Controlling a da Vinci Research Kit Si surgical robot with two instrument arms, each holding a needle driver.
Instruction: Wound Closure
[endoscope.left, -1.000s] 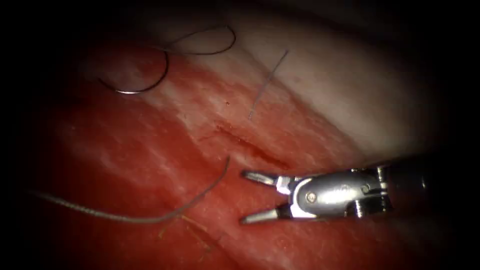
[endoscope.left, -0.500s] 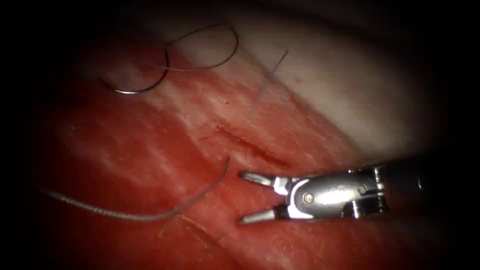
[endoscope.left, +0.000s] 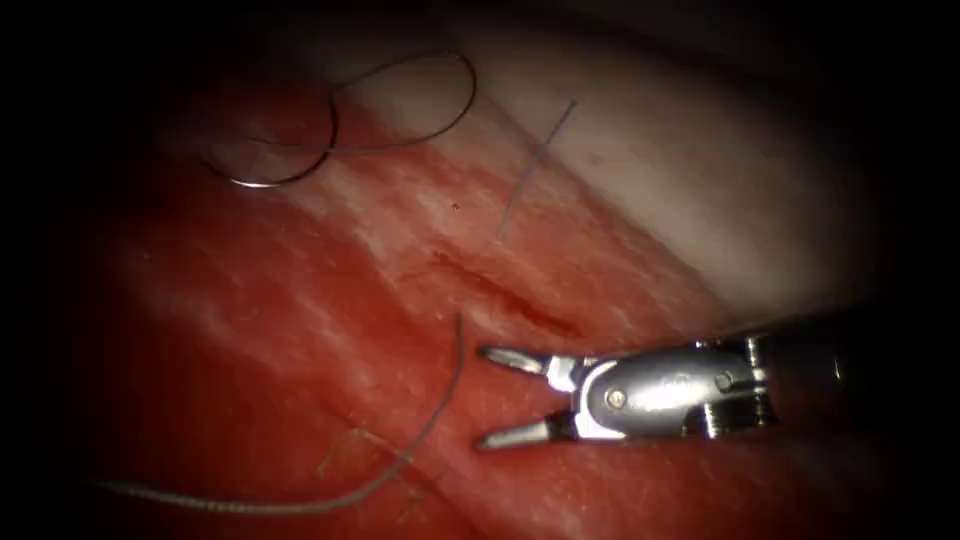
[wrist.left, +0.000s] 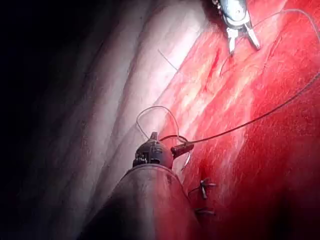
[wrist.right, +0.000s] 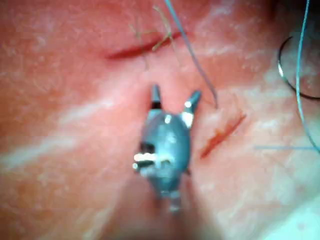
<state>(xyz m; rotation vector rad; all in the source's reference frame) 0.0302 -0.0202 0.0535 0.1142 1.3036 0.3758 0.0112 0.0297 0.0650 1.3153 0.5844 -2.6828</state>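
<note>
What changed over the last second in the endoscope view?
The thick thread left of the cut swung: its long run dropped lower while the point where it comes out of the tissue stayed near the cut. The thin thread by the needle shifted slightly. The right claw crept a little left, open and holding nothing. The needle lies loose on the tissue, and the short thread piece is unmoved.

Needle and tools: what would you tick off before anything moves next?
1. Needle free: ok. It lies on the tissue left of the cut, not in it.
2. Right tool empty: ok, jaws open, holding nothing.
3. Left tool holding thread: cannot tell. The thread leads off from its tip.
4. Cut closed: not ok, no stitch across it in the endoscope view.
</note>
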